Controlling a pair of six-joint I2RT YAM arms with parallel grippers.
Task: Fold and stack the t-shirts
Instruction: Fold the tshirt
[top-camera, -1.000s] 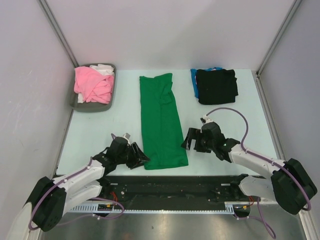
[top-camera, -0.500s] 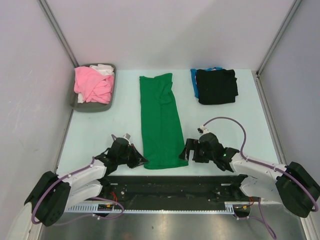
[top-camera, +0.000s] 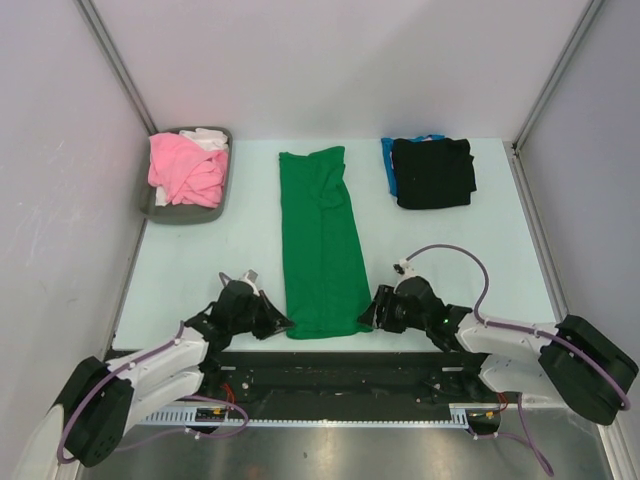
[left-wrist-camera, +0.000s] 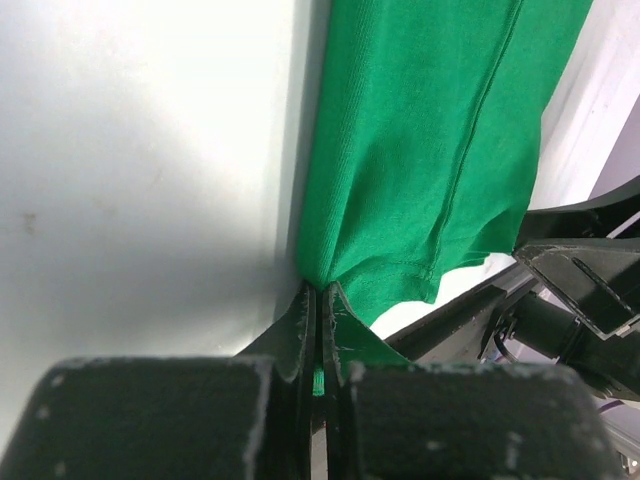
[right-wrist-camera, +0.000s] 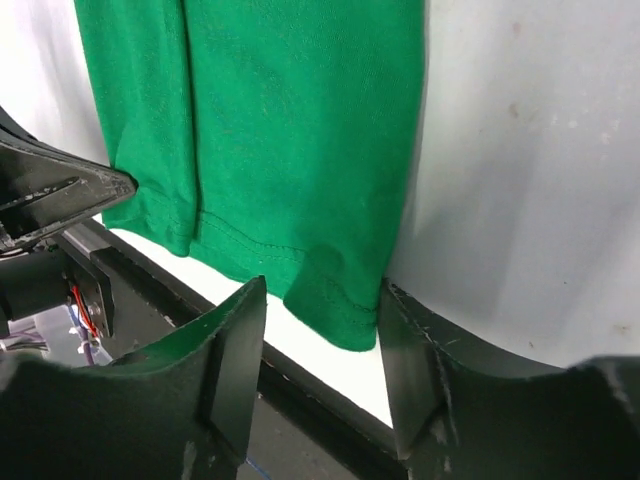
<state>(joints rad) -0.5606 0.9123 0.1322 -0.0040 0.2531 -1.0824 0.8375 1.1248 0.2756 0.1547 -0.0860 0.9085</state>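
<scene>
A bright green t-shirt (top-camera: 322, 240), folded into a long strip, lies down the middle of the table. My left gripper (top-camera: 280, 320) is shut on its near left hem corner (left-wrist-camera: 330, 285), green cloth pinched between the jaws. My right gripper (top-camera: 372, 312) stands open around the near right hem corner (right-wrist-camera: 340, 300), one finger on each side and apart from the cloth. A folded black t-shirt (top-camera: 433, 172) lies on a blue one (top-camera: 386, 160) at the far right. Pink (top-camera: 182, 168) and white (top-camera: 205, 137) t-shirts are bunched in the tray.
A dark grey tray (top-camera: 160, 212) sits at the far left by the left wall. The table's near edge and the black base rail (top-camera: 350, 372) run just on the near side of both grippers. Metal corner posts stand at the far corners.
My left gripper has shut on the green hem corner. My right gripper has slid down and left to the other near corner, and its jaws have narrowed around it.
</scene>
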